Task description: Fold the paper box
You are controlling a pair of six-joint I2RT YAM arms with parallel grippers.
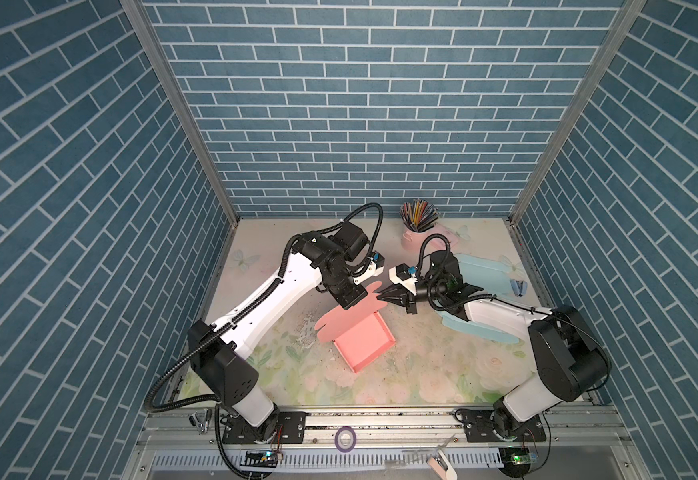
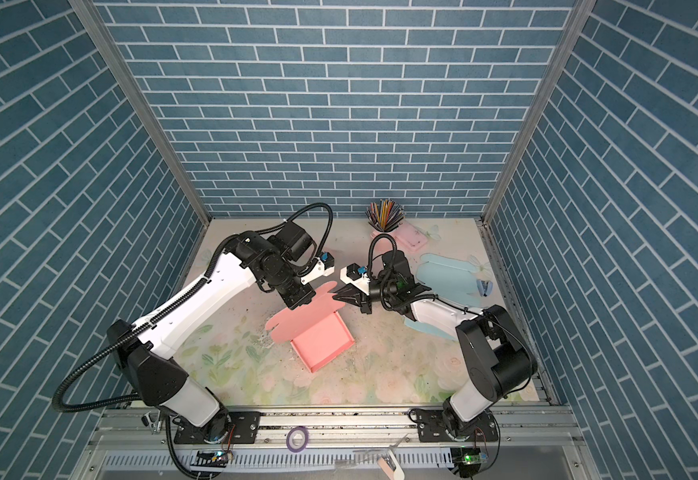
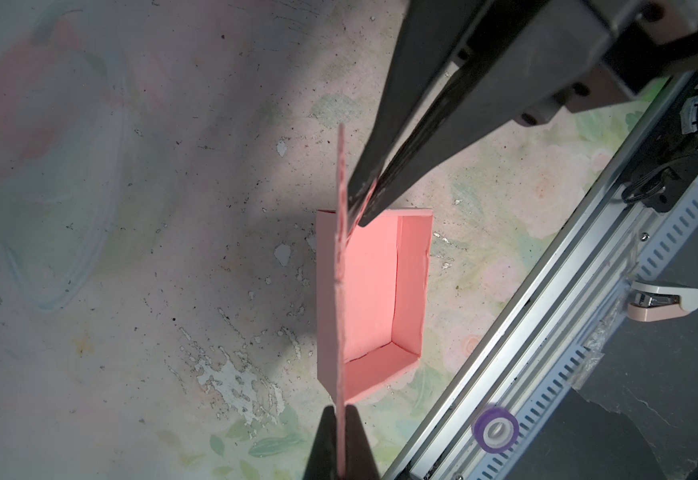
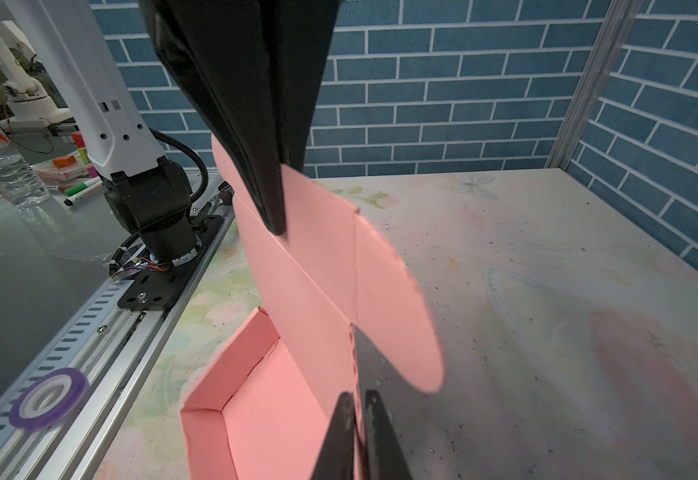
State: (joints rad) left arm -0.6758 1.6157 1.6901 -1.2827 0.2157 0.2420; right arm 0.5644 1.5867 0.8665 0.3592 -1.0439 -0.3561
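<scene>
The pink paper box [image 1: 364, 341] [image 2: 323, 338] lies mid-table with its tray walls folded up. Its lid flap [image 4: 318, 270] stands upright from the tray's far side, with rounded tabs at the ends. My left gripper [image 3: 343, 415] [image 1: 349, 305] comes down from above and is shut on the lid's top edge. My right gripper [image 4: 357, 399] [image 1: 379, 298] reaches in from the right and is shut on the same flap near its right end. The right gripper's fingers [image 3: 370, 199] show in the left wrist view pinching the flap's edge, and the left gripper's fingers [image 4: 276, 216] show in the right wrist view against the flap.
A pink cup of coloured pencils [image 1: 417, 226] stands at the back. Flat light-blue box blanks [image 1: 484, 274] lie at the right, one partly under the right arm [image 1: 476, 330], beside a small blue stapler [image 1: 517, 286]. A purple tape roll [image 1: 345, 438] sits on the front rail.
</scene>
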